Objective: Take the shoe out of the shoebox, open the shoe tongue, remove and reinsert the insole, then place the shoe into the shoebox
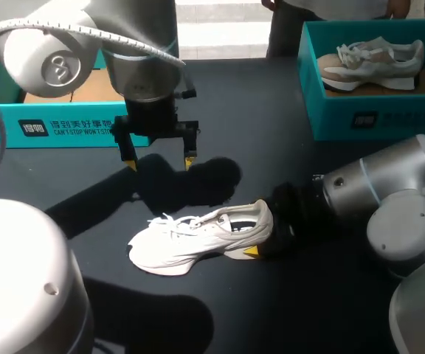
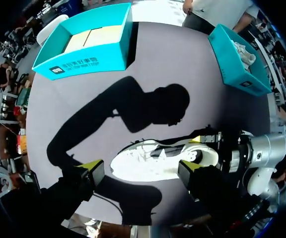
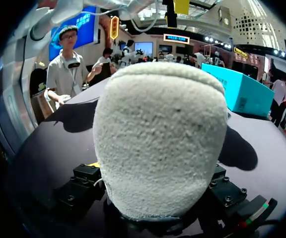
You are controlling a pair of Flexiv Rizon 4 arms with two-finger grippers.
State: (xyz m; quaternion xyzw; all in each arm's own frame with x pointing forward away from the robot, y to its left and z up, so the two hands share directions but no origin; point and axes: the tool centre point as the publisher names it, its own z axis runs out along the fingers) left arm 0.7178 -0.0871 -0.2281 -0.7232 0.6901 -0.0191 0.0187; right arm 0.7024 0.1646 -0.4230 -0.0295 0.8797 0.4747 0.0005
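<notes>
From the head camera, the white shoe [image 1: 198, 237] stands on its sole on the dark table [image 1: 271, 133], toe towards nine o'clock, with the right gripper [image 1: 261, 231] clamped across its heel at three o'clock, while the left gripper [image 1: 159, 162] hangs at eleven o'clock of the shoe, fingers spread and empty, just before the teal shoebox [image 1: 65, 127]. The left wrist camera shows the shoe below its own parted yellow tips [image 2: 91, 166]. In the right wrist camera, the shoe's fuzzy heel [image 3: 160, 134] sits squeezed between that gripper's fingers.
</notes>
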